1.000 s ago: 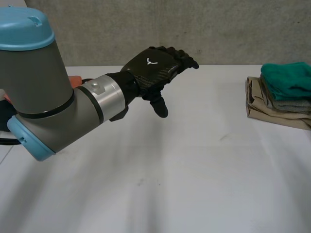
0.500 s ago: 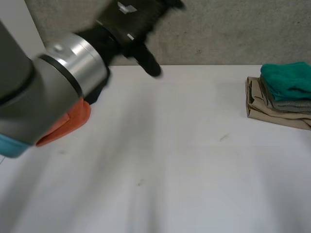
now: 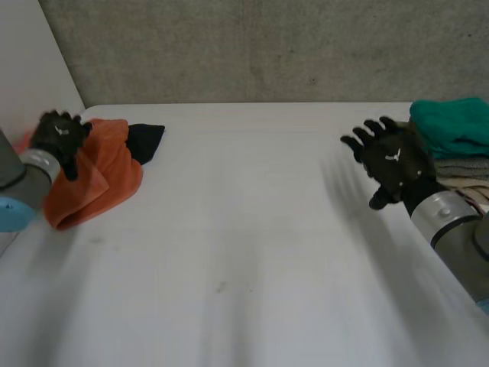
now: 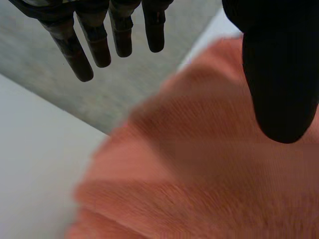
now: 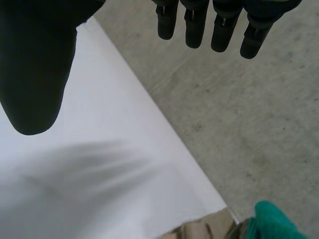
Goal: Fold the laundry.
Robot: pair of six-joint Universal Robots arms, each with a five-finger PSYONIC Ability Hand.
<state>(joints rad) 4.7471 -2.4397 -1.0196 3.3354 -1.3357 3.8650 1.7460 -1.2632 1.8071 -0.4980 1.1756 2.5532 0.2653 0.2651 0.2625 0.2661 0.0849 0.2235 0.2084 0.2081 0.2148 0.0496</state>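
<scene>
An orange cloth (image 3: 95, 180) lies crumpled at the table's far left, with a dark cloth (image 3: 145, 141) peeking out behind it. My left hand (image 3: 59, 135) hovers at the orange cloth's left edge, open, with the orange cloth (image 4: 209, 169) under its palm in the left wrist view and nothing gripped. My right hand (image 3: 391, 160) hangs open above the table at the right, fingers spread, just left of a stack of folded laundry (image 3: 443, 157). In the right wrist view the right hand's fingers (image 5: 192, 27) are straight in front of the grey wall and the stack (image 5: 269, 224) lies past the fingertips.
The folded stack has a green cloth (image 3: 452, 126) on top, a grey one under it and a tan one at the bottom. A grey concrete wall (image 3: 267, 46) runs behind the white table (image 3: 244, 252). A white panel stands at the far left.
My left arm swung from the table's middle out to the far left and came down at the orange cloth. My right hand has come into view beside the folded stack.
</scene>
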